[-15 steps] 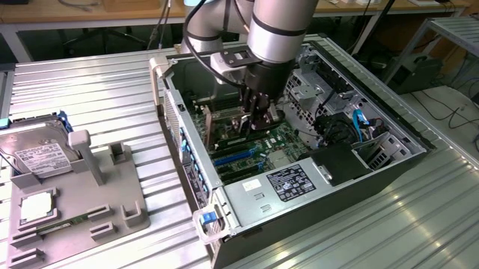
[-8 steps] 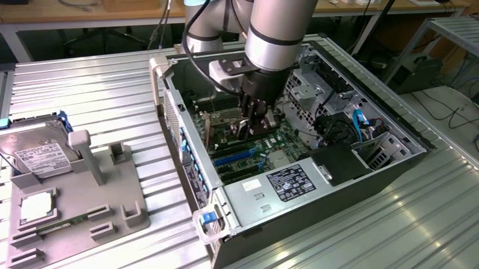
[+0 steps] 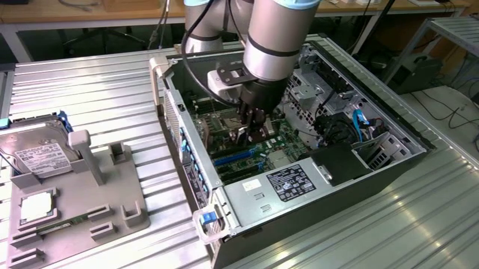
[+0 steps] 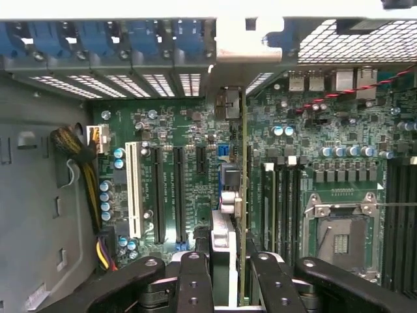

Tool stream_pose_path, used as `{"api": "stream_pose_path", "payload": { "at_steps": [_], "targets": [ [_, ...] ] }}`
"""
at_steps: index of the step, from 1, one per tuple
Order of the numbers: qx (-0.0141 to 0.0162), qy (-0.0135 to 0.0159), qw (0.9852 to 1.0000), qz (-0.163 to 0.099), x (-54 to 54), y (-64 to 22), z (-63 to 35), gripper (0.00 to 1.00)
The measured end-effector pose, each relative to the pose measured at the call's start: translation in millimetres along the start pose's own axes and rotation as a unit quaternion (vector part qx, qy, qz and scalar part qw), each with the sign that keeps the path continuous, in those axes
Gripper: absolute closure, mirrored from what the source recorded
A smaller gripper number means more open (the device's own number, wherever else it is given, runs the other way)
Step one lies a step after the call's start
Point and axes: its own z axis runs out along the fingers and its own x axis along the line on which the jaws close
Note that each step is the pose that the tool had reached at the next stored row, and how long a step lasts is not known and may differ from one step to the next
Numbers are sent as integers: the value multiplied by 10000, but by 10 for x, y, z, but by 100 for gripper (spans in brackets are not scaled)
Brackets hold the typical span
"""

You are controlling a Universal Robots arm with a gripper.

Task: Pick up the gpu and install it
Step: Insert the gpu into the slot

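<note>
Pickup part is done, install part isn't wrapped up yet. The gpu is clamped edge-on between the 2 fingers of the gripper - jaws are closed onto the card, 1 finger on each face. In the exterior view the gripper is sunk inside the open PC case, roughly at the middle of the motherboard, with the card held upright below it. In the wrist view the card is lined up parallel with the black expansion slots and the white slot, and its silver bracket end is pointed at the case's rear wall. Whether the card's edge is already pushed down into a slot can't be told - the contact point is hidden by the card itself. Since the grip isn't let go, seating is judged unfinished. The grey parts fixture is parked at about 8 o'clock from the case, with the hard drive propped on it nearer 9 o'clock.
</note>
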Motion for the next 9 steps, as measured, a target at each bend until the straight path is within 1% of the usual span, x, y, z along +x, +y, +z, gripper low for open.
{"api": "stream_pose_path", "payload": {
  "at_steps": [3, 9],
  "targets": [
    [1, -1, 10000, 1, 8, 1, 30, 72],
    [1, -1, 10000, 0, 8, 20, 146, 72]
  ]
}}
